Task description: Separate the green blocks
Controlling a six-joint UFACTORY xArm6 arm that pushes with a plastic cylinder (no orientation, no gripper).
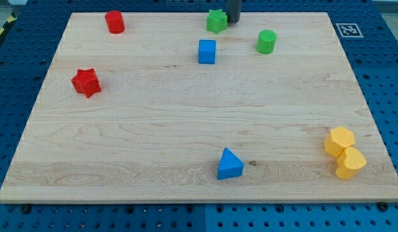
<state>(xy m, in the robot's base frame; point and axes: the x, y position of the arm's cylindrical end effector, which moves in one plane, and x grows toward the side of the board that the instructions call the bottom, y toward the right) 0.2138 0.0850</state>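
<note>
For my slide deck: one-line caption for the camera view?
My tip touches the green star block from the view's right, green cylinder apart.

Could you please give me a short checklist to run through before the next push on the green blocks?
1. My tip in view: ok; it is at the view's top edge.
2. Tip next to a green block: ok; it is right beside the green star, on its right side; actual touch: cannot tell.
3. Green blocks apart: ok so far; a clear gap of bare board separates the star from the green cylinder.
4. Leftward path for the star: ok; the red cylinder is far along the top edge.
5. Blue cube out of the way: cannot tell; it lies close below the star.
</note>
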